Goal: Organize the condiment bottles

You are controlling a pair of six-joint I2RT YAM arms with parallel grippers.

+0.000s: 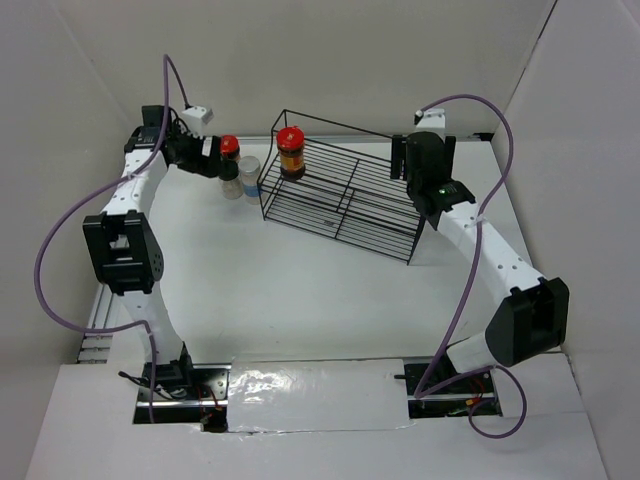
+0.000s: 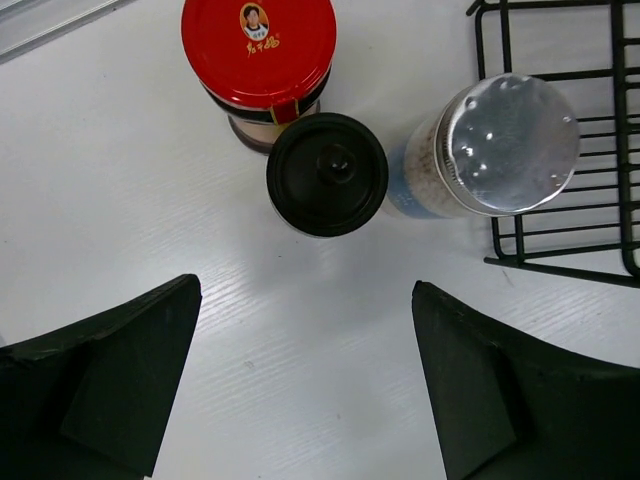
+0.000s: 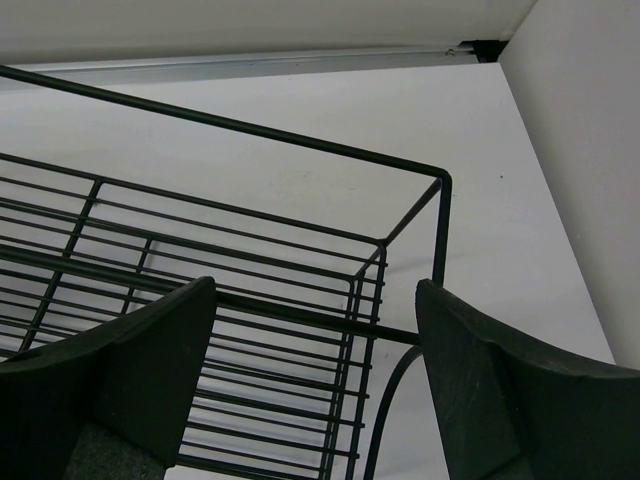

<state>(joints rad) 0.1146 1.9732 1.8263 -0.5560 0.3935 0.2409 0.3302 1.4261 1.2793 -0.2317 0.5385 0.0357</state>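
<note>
Condiment bottles (image 2: 327,173), four small jars, sit toward the far left corner of the worktop (image 1: 300,300). Three cluster just beside the left end of a black wire rack (image 1: 340,195): a red-capped jar (image 2: 258,50), a black-capped jar (image 2: 327,173) in front of it, and a pale jar with a shiny top (image 2: 505,145) next to the rack's wires. Whether these three touch each other or the rack cannot be told. The second red-capped jar (image 1: 291,152) stands in the rack's left end; which tier is unclear.

From the left wrist only caps and slivers of the sides show. The black cap hides its jar's body, and the picture edges cut off the red cap and the rack. From above, the black cap is hard to make out.

The left hand (image 2: 305,295) is spread wide and holds nothing, with bare worktop between it and the black cap. The right hand (image 3: 315,300) hovers over the rack's right end, fingers apart and gripping nothing, their bases cut off.

White walls close the left, far and right edges. A broad bare stretch lies between the rack and the near edge.
</note>
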